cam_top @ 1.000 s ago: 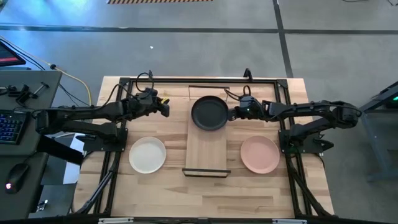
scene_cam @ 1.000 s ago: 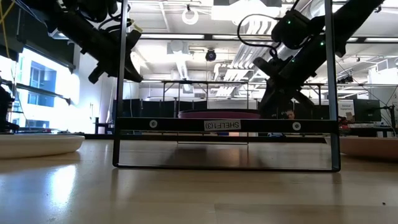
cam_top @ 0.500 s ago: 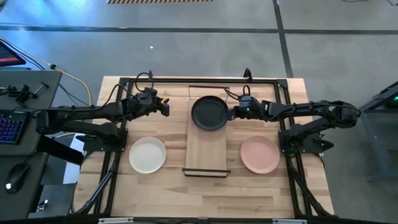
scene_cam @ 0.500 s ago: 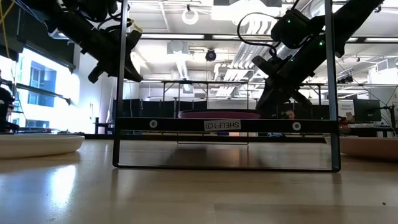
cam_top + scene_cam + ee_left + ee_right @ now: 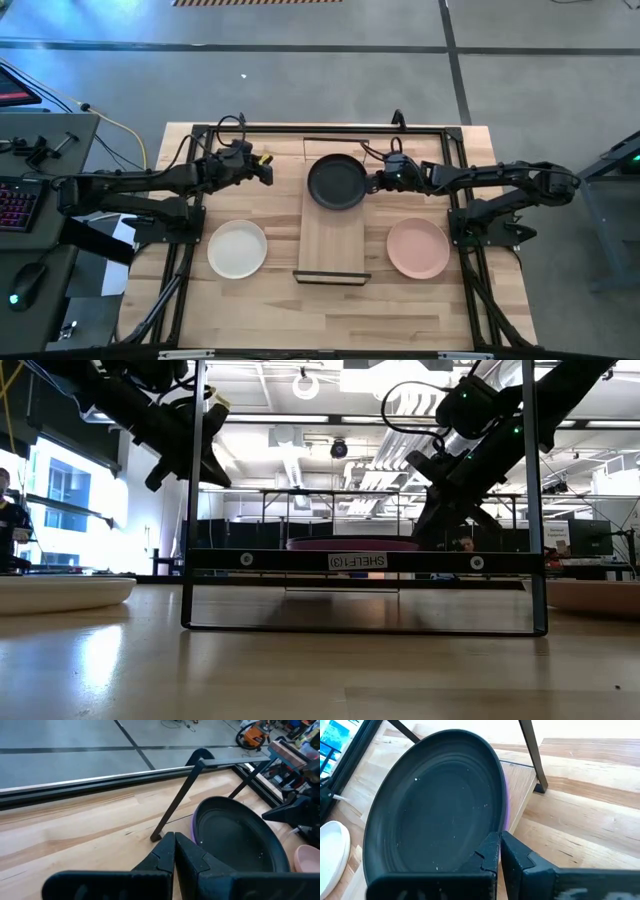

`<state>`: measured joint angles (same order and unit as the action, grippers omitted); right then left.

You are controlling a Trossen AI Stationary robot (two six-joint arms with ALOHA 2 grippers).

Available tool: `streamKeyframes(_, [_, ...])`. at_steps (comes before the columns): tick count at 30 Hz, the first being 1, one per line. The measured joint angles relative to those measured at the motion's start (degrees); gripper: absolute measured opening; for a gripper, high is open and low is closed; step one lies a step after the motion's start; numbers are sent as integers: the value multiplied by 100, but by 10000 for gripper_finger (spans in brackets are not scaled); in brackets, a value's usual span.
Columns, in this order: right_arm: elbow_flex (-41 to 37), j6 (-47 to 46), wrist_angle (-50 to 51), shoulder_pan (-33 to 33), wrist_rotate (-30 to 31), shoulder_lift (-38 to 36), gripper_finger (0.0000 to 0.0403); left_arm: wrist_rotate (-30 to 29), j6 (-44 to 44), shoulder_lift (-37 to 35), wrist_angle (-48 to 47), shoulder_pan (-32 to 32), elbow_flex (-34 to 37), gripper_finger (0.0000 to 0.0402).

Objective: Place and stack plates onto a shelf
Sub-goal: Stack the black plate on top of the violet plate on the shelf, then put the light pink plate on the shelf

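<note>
The black plate (image 5: 336, 182) lies on the purple plate, of which only a rim (image 5: 505, 805) shows. Both sit on the far half of the pale wooden shelf (image 5: 333, 250). The cream-white plate (image 5: 237, 248) rests on the table left of the shelf, the pale pink plate (image 5: 417, 248) on its right. My left gripper (image 5: 266, 171) is shut and hovers left of the shelf's far end, apart from the plates (image 5: 174, 840). My right gripper (image 5: 372, 182) is shut, its tips at the black plate's right rim (image 5: 499, 844). My right gripper comes slanting down from the table's right, with its shut fingertips (image 5: 492, 842) at the right rim of the stacked black and purple plates (image 5: 501, 827). I cannot tell whether they touch the rim. Both plates lie flat on the shelf.
Thin black rails stand at the shelf's short ends (image 5: 365, 561) (image 5: 175, 802), and a black frame runs around the table (image 5: 320, 128). Bare plank shows on the shelf's near half. A desk with a keyboard and mouse (image 5: 20, 200) stands left of the table.
</note>
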<state>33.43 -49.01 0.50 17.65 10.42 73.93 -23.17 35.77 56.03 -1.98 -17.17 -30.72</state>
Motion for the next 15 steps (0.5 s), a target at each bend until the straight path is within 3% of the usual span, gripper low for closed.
streamKeyframes(6, [0, 249, -1, 0, -147, -63, 0, 150, -2, -1, 130, 0, 0, 0])
streamKeyframes(10, [0, 767, -202, 0, -273, -509, 0, 907, -52, -204, 466, 6, 0, 0])
streamKeyframes(15, [0, 1787, -824, -10, -1164, -1326, 0, 1610, -51, -692, 935, 206, 2, 0])
